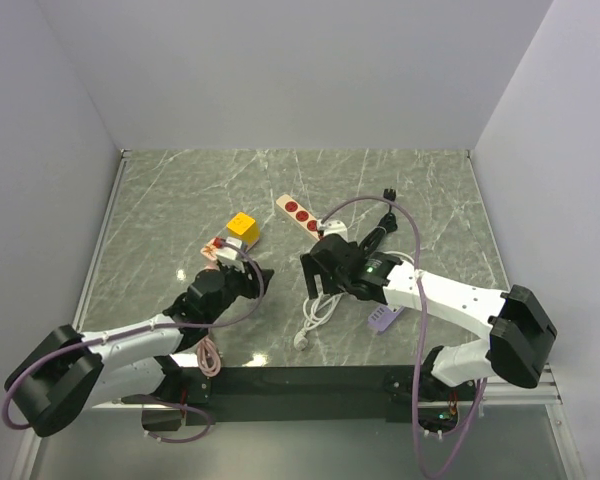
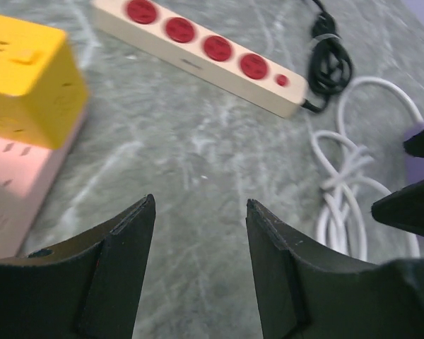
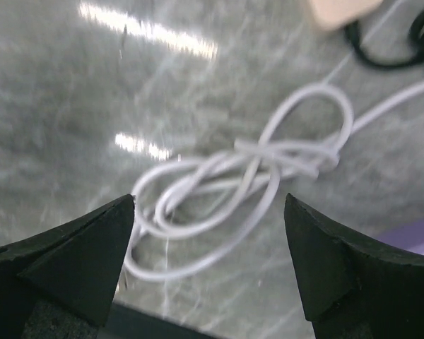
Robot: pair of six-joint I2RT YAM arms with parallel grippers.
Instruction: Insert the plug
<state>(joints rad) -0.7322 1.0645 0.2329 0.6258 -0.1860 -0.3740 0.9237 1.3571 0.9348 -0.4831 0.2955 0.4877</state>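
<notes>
Plug [image 2: 25, 78] partly off-frame (left edge)

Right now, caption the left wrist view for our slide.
Open left gripper over the table; yellow plug by a pink strip, beige strip and white cable beyond.

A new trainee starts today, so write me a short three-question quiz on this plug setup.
1. True or false: the left gripper holds the yellow plug.
2. What lies below the right gripper? A) white cable B) scissors C) yellow plug
3. Which arm's gripper is nearer the plug?

Key: 1 false, its jaws are apart and empty. 2 A. 3 left.
</notes>
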